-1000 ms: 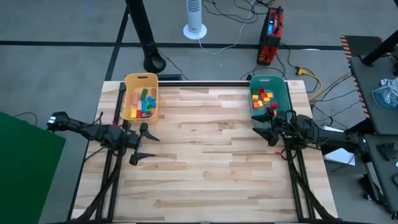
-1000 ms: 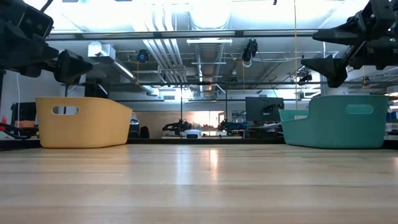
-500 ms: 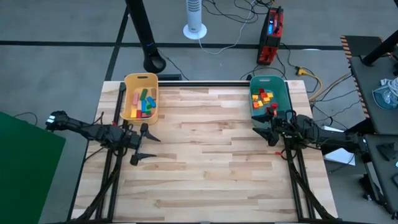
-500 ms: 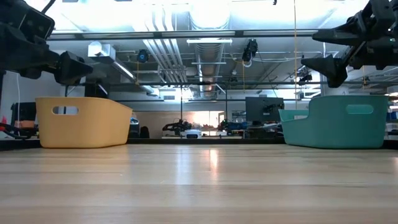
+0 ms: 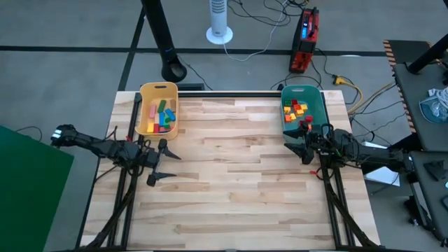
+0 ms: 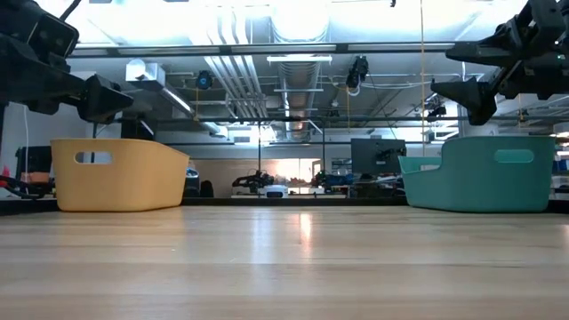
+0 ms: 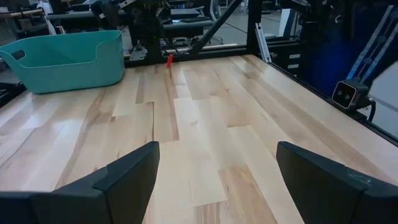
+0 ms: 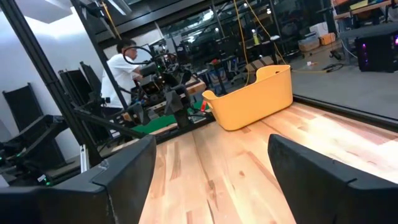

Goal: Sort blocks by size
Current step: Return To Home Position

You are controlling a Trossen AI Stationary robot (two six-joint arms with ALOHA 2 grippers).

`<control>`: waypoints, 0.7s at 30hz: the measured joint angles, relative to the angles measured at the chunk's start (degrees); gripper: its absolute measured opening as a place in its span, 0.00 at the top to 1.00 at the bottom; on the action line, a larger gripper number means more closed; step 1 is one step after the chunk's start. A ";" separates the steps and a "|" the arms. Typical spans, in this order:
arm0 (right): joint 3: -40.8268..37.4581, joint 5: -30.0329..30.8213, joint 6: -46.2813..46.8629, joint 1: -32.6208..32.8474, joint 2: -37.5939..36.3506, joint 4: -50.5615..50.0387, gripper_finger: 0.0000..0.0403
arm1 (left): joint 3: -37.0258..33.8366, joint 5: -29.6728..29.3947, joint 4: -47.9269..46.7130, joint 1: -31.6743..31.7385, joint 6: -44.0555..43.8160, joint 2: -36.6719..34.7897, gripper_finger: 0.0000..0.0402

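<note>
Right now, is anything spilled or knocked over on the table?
Nothing looks spilled. The yellow bin and the teal bin stand upright, with the blocks inside them. The left gripper and the right gripper hang open and empty.

In the low view the yellow bin (image 6: pixel 120 182) and teal bin (image 6: pixel 480 187) hide their contents, and from above the blocks (image 5: pixel 297 110) inside are too small to count or tell bars from cubes.

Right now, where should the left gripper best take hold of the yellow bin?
Probably its near end rim, from above: the yellow bin is open-topped with thin upright walls, and that end faces the open left gripper.
</note>
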 joint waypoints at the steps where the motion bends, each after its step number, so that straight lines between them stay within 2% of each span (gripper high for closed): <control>1: 0.00 0.00 0.00 0.00 0.00 0.00 0.26 | 0.00 0.02 0.00 0.00 -0.01 0.00 0.23; 11: 0.00 0.00 0.01 0.00 0.00 0.00 0.27 | -0.02 0.02 0.02 0.00 0.00 0.27 0.23; 21: -0.02 0.02 0.01 0.00 0.00 0.00 0.21 | -0.02 0.02 0.02 0.02 -0.01 0.26 0.23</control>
